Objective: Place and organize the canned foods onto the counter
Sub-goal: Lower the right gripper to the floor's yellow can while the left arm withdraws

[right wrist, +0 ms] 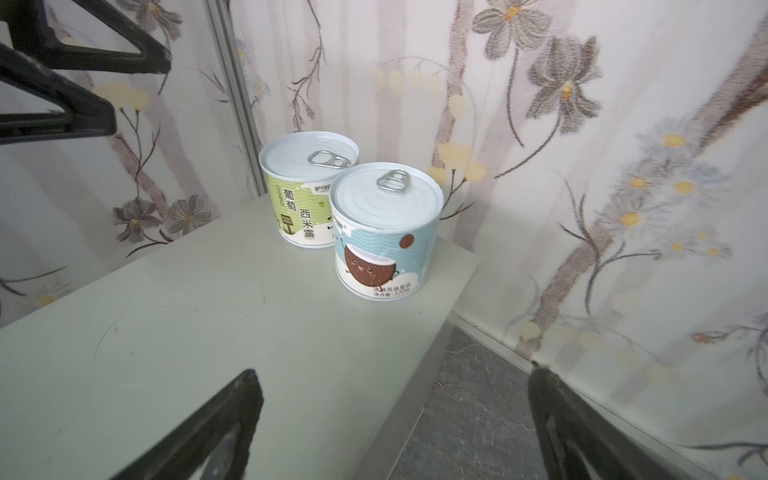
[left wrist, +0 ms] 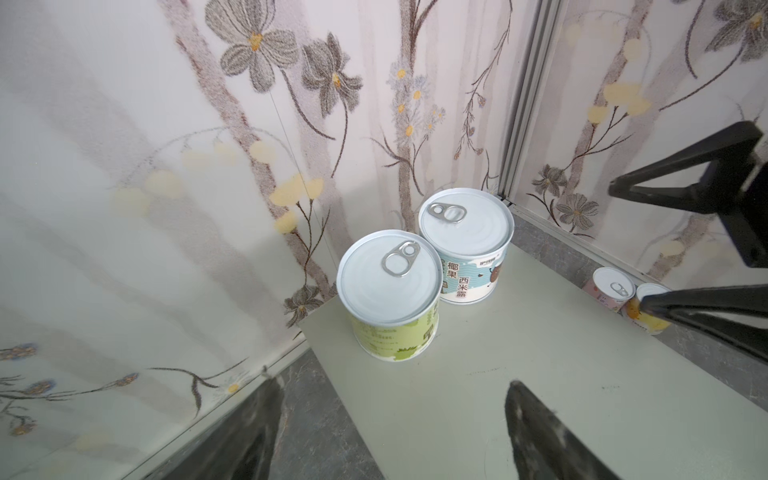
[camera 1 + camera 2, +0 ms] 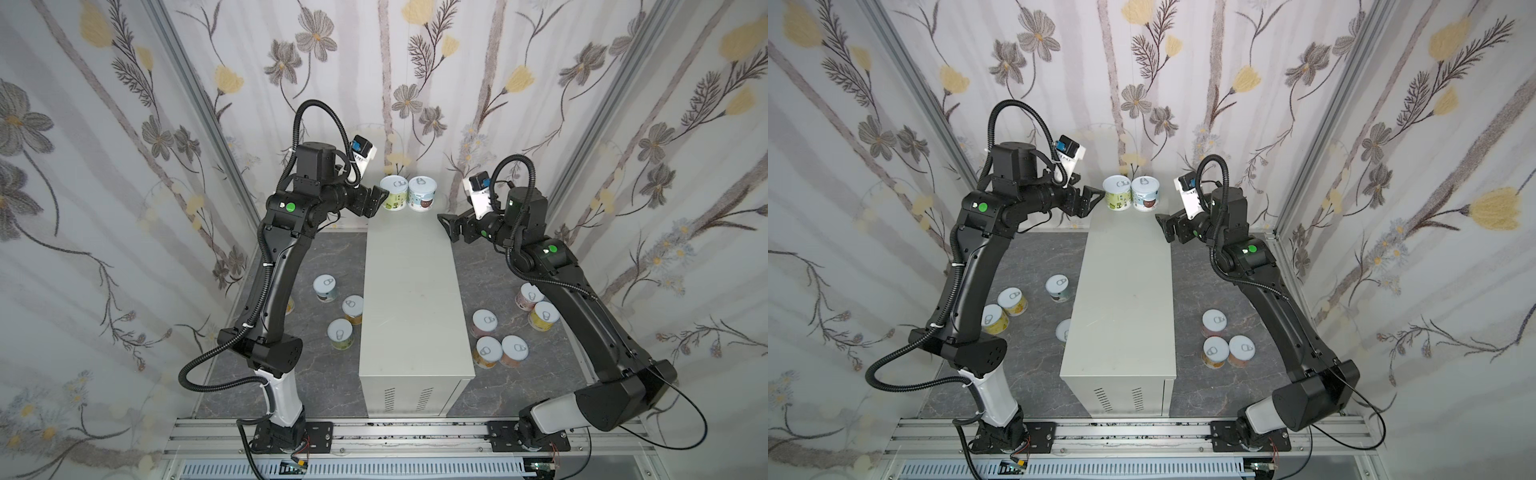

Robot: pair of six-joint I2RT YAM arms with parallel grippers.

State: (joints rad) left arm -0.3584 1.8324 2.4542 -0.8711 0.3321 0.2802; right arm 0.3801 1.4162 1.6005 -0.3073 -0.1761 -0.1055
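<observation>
I am watching the green can [image 3: 393, 198] and blue can [image 3: 421, 199] standing upright and touching at the counter's [image 3: 411, 299] far end. The left gripper [image 3: 375, 203] and right gripper [image 3: 448, 227] are hovering beside them, fingers apart and empty. The other cans [image 3: 324, 288] are sitting on the floor [image 3: 328, 378].

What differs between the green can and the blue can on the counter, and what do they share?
The green can has a lime label; the blue can a pale blue one with a coconut face. In both top views the green can stands left of the blue can. Both are upright, white-lidded, on the counter.
</observation>
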